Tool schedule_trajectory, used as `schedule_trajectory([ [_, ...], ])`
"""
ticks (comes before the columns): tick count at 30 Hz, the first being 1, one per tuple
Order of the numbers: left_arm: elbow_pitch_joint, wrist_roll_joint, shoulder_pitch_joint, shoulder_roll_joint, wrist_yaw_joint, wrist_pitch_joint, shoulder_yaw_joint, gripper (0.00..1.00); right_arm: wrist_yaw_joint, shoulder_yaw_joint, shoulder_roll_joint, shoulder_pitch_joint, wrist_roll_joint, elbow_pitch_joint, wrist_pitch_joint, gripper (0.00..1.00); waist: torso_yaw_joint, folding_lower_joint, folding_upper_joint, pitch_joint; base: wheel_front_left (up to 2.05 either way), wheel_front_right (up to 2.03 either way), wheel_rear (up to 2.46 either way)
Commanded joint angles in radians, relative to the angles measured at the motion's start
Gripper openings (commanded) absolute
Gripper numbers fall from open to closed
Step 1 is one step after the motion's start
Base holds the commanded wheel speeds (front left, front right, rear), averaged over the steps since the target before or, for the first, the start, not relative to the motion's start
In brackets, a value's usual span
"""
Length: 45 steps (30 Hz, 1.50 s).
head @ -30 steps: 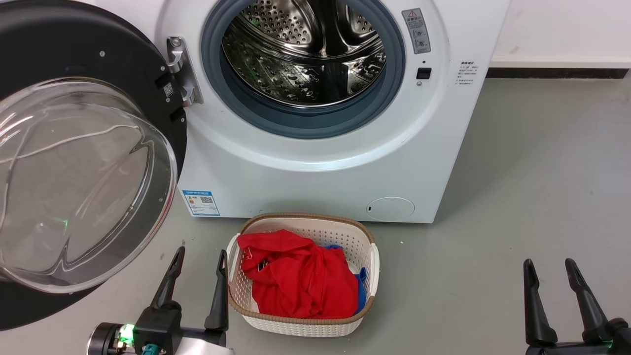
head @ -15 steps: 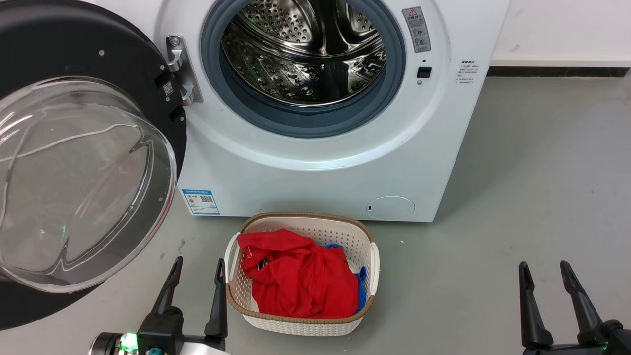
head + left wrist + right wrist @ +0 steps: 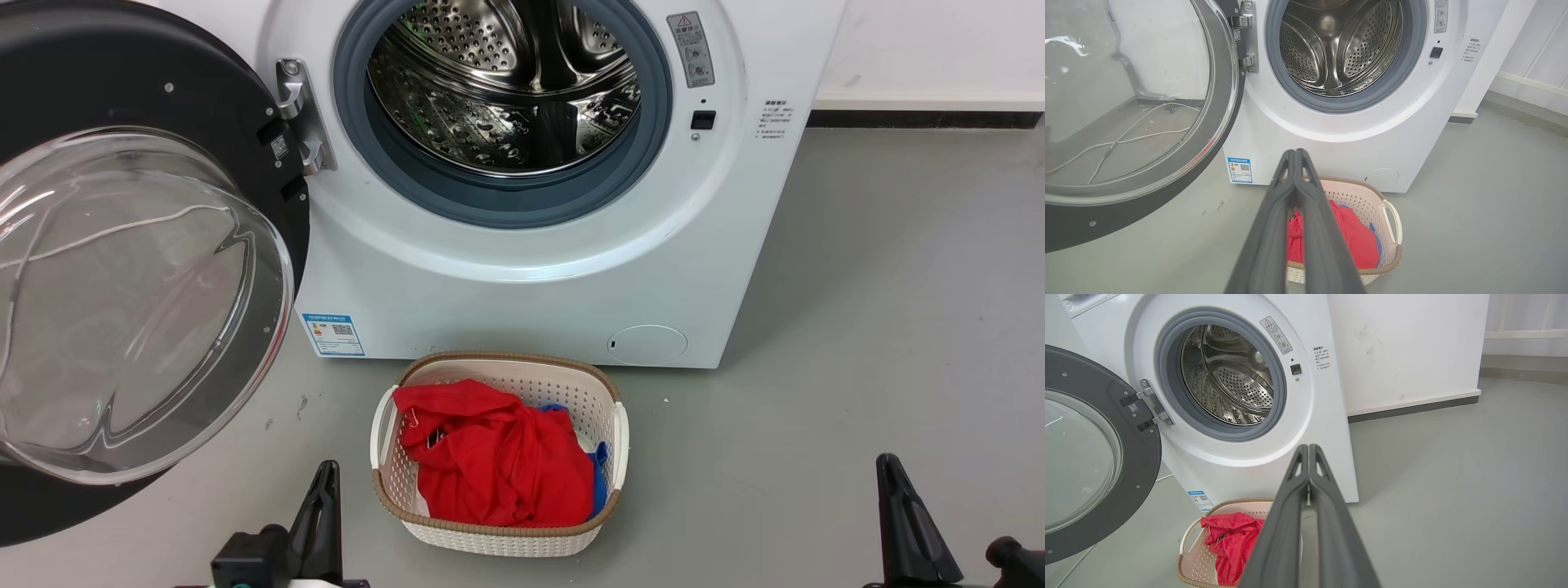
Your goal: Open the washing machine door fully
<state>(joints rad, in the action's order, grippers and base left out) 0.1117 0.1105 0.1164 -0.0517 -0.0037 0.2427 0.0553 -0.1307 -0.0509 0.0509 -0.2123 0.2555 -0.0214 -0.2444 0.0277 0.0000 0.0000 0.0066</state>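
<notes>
Washing machine door (image 3: 131, 269) is hanging wide open on its metal hinge (image 3: 298, 114), at nine o'clock from the drum opening in the head view and well clear of it. Its broad round ring is showing glossy black, and its clear glass bowl (image 3: 1126, 102) is bulging from the centre, with pale cables (image 3: 1147, 136) showing through it. The washing machine (image 3: 531, 294) is standing as a smooth white box on the grey floor (image 3: 857, 327); its perforated steel drum (image 3: 506, 90) is gleaming inside a matte grey rubber seal (image 3: 506, 204). A blue label (image 3: 332, 335) is sitting low at seven o'clock on the front, a round cap (image 3: 647, 345) low at five o'clock.

At six o'clock from the machine, a cream plastic basket (image 3: 506, 539) with a perforated wall and a brown woven-look rim is resting on the floor just in front of it. A crumpled red garment (image 3: 490, 465) is lying inside, with a bit of blue cloth (image 3: 602, 469) peeking out at three o'clock.

The left gripper (image 3: 1294, 153) is hovering at seven o'clock of the head view, its two long dark fingers pressing together with nothing between them. The right gripper (image 3: 1308, 448) is hovering at five o'clock, its jaws likewise meeting tip to tip, gripping nothing. Both are hanging apart from the door.
</notes>
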Motion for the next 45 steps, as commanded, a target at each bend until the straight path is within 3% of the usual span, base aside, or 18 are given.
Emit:
schedule_trajectory([
  [1, -0.01, 0.048, -0.026, -0.003, -0.005, -0.009, -0.007, 0.0, 0.0, 0.002, 0.008, 0.025, 0.048, -0.006, 0.007, 0.0, 0.0, 0.0, 0.0, 0.0, 0.0, 0.0, 0.0],
  [23, 0.034, 0.504, -0.091, -0.01, -0.043, -0.109, -0.048, 0.0, 0.0, 0.011, 0.028, 0.119, 0.475, 0.077, 0.092, 0.0, -0.006, 0.0, 0.0, -0.001, 0.0, 0.0, 0.0],
  [45, 0.064, 0.824, -0.136, -0.012, -0.07, -0.182, -0.081, 0.0, 0.0, 0.007, 0.034, 0.185, 0.77, 0.135, 0.16, 0.0, -0.011, 0.0, 0.0, -0.001, 0.0, 0.0, 0.0],
])
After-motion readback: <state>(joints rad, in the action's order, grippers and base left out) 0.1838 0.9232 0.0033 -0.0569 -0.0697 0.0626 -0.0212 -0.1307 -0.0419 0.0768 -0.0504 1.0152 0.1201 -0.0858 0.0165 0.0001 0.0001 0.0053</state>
